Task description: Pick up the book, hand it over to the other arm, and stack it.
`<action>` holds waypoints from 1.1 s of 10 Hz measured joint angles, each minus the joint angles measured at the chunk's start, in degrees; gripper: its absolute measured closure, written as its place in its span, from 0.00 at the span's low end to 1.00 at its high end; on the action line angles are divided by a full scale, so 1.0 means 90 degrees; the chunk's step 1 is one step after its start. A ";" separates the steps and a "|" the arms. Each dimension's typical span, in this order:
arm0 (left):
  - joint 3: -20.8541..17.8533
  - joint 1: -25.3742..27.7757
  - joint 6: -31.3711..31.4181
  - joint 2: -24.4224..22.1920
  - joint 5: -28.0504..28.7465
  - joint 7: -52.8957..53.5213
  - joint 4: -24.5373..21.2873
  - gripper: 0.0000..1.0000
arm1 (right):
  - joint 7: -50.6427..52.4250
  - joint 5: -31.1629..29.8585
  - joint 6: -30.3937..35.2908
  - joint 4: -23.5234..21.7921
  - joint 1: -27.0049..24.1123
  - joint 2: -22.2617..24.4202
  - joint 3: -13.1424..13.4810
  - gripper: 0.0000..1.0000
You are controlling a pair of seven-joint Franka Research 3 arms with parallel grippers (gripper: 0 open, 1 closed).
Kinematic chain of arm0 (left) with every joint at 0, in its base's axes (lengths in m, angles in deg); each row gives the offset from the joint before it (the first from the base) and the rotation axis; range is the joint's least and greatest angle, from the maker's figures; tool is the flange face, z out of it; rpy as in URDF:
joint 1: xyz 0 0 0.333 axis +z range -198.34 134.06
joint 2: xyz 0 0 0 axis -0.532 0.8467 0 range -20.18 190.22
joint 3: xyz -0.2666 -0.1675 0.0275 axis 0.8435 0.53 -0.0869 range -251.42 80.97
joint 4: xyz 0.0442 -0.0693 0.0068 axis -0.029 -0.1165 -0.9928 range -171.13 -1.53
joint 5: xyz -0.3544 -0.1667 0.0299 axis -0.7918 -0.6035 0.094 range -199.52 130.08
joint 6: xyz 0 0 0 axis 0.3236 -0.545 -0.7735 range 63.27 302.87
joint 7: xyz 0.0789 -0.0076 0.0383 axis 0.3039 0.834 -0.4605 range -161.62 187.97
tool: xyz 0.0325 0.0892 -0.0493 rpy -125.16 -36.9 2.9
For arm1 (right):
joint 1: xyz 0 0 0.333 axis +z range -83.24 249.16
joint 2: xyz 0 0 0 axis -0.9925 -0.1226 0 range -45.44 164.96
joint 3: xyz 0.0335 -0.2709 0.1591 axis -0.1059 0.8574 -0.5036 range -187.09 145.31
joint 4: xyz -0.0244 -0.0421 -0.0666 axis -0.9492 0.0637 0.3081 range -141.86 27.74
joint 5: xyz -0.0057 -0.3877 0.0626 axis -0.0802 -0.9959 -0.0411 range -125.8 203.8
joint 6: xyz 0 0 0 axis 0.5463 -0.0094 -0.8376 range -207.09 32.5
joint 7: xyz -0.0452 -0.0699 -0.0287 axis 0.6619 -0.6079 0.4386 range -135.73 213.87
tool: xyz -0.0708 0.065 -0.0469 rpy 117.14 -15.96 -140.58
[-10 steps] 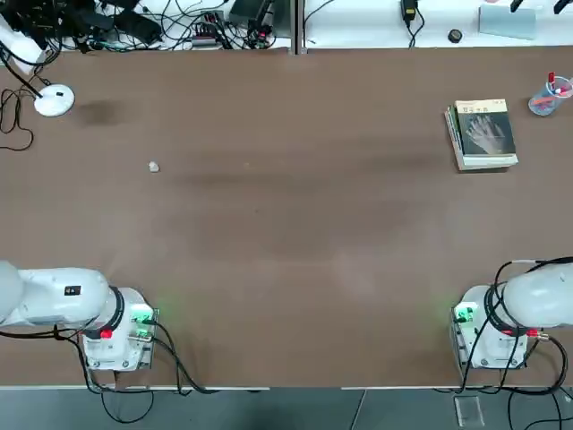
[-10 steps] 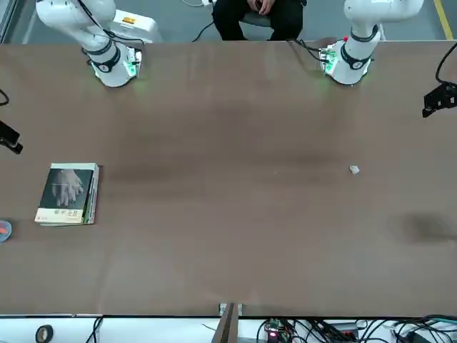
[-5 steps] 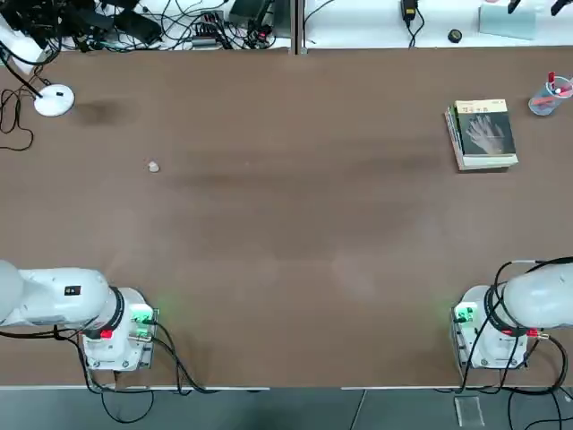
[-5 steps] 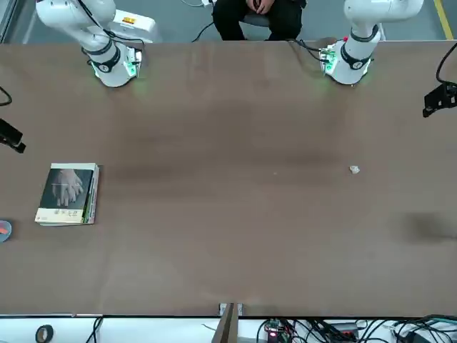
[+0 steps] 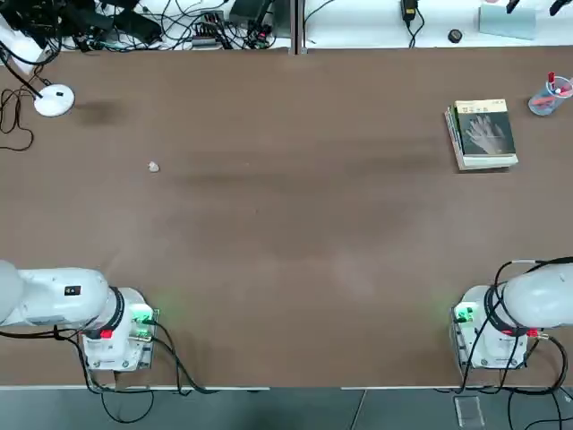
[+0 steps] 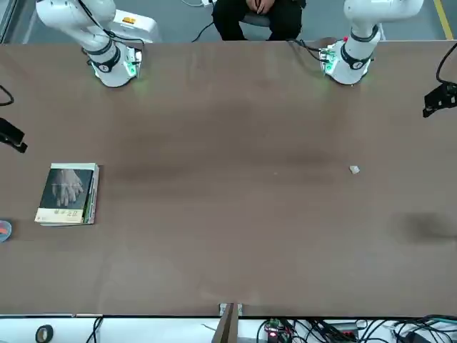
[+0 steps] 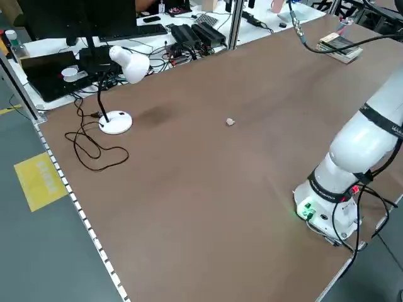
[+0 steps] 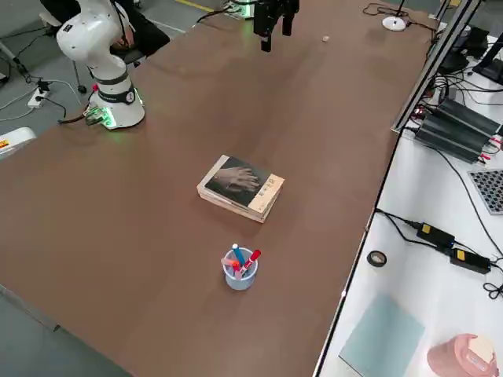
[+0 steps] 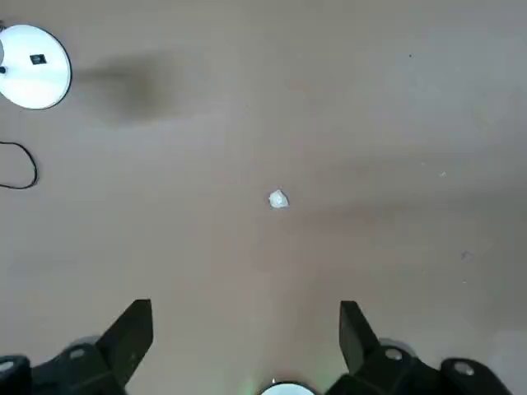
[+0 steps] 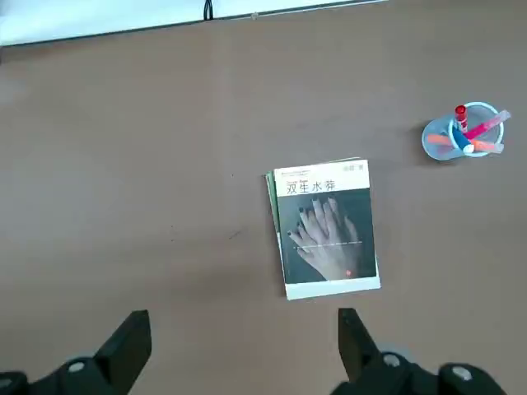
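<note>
Dark grey-green cover on top of a small pile, the book (image 10: 329, 234) lies flat at the tabletop's (image 5: 269, 206) far right, both pincers released above the surface.
The right pincer (image 10: 244, 312) hangs spread over the robot's right side, apart from the pile; the left pincer (image 9: 247, 304) is likewise spread, over the left side, near a small white scrap (image 9: 278, 199). The cover shows a pale hand under a cream title band; beneath it sits at least one green-edged volume (image 10: 272, 197), though how many in all is hard to say. A pen cup (image 8: 240, 271) stands near the pile.
</note>
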 joint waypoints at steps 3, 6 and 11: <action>0.0000 0.0000 0.0000 0.0000 0.0000 0.0000 0.0001 0.00 | 0.0004 -0.0005 -0.0041 -0.0044 -0.0010 -0.0005 -0.0001 0.00; 0.0000 -0.0001 0.0000 0.0000 0.0000 0.0000 0.0004 0.00 | 0.0010 -0.0010 -0.0059 -0.0067 -0.0013 -0.0006 -0.0011 0.00; 0.0001 -0.0001 0.0001 0.0000 0.0000 0.0000 0.0010 0.00 | 0.0010 -0.0050 -0.0111 -0.0035 -0.0002 -0.0006 -0.0089 0.00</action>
